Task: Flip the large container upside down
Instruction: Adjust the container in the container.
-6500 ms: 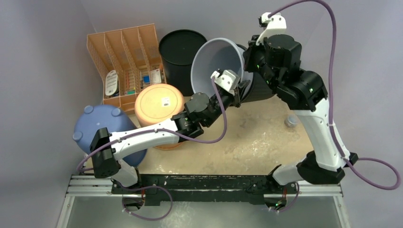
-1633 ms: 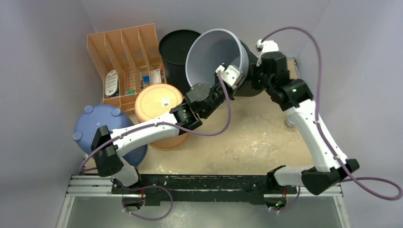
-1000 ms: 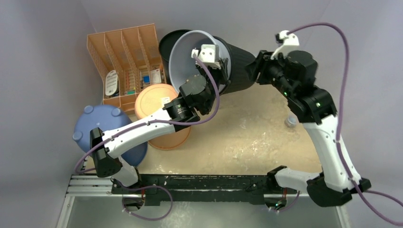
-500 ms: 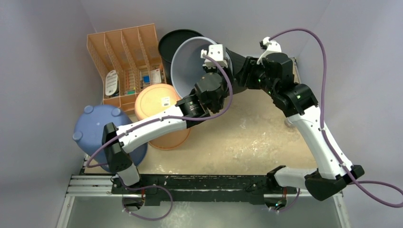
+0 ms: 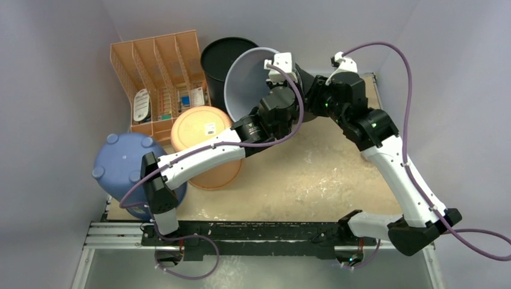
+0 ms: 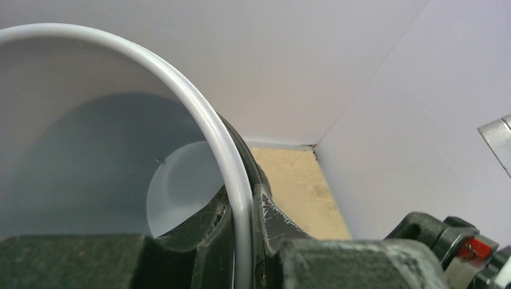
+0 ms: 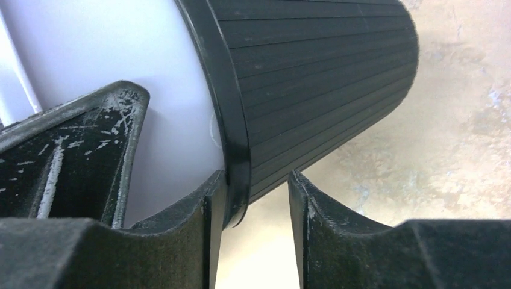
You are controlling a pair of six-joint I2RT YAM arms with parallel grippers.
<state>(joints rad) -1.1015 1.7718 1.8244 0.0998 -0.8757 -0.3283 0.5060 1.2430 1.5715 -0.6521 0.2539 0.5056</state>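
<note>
The large container (image 5: 250, 78), ribbed black with a pale grey one nested inside, hangs tilted on its side above the back of the table, mouth facing left. My left gripper (image 6: 244, 241) is shut on the pale one's rim (image 6: 205, 120), one finger inside and one outside; from above it (image 5: 278, 75) sits at the rim's right side. My right gripper (image 7: 256, 211) stands open astride the black rim band (image 7: 232, 150). The band touches the left finger, with a gap to the right finger. From above, the right gripper (image 5: 314, 96) is at the container's black wall.
An orange divided organiser (image 5: 159, 72) stands at the back left, a black bin (image 5: 220, 57) right behind the container. An orange lidded tub (image 5: 202, 129) and a blue upturned tub (image 5: 126, 159) sit left of centre. The back wall and corner (image 6: 313, 144) are close.
The left arm has swung the container slightly leftward, with its mouth facing much as before. The right gripper has come in from the right to the container's rim, and its jaws have opened.
</note>
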